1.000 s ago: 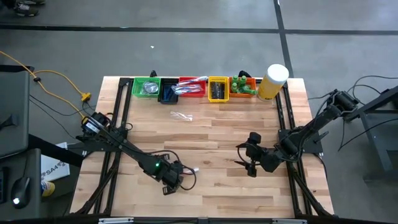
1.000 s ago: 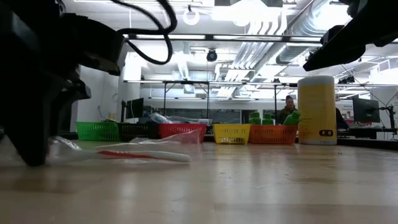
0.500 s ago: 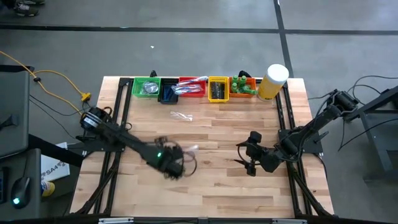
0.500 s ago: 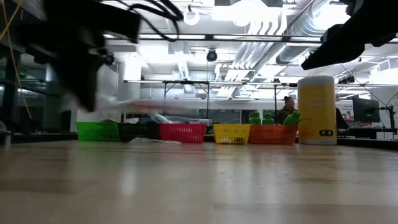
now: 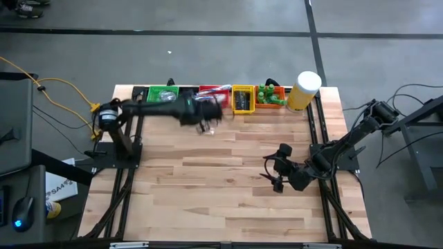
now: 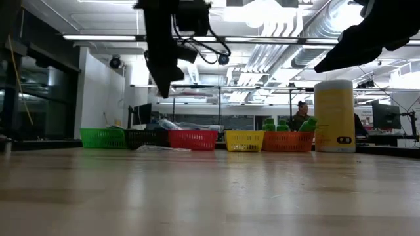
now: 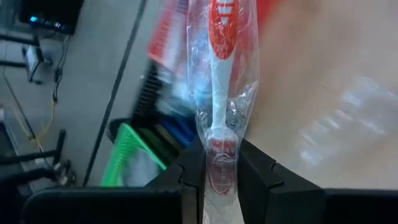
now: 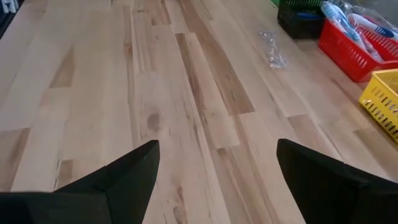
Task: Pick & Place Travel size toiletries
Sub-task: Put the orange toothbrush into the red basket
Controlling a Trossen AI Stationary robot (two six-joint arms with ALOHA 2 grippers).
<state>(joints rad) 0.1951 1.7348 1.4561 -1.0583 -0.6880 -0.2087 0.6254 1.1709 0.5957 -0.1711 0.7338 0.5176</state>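
Above the red rectangular plastic bin (image 5: 214,97), the left end effector (image 7: 222,171) clamps a clear-wrapped red-and-white toothbrush (image 7: 221,74), while the right end effector (image 8: 214,165) hovers wide open far from it over the wooden bench (image 5: 228,180).

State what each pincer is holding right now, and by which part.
The left pincer is shut on a clear-wrapped toothbrush, pinched at its bristle head. The right pincer is open and holds nothing.

Open jaws over bare table (image 8: 186,124) — clear-wrapped piece (image 8: 272,50), red bin (image 8: 351,53)
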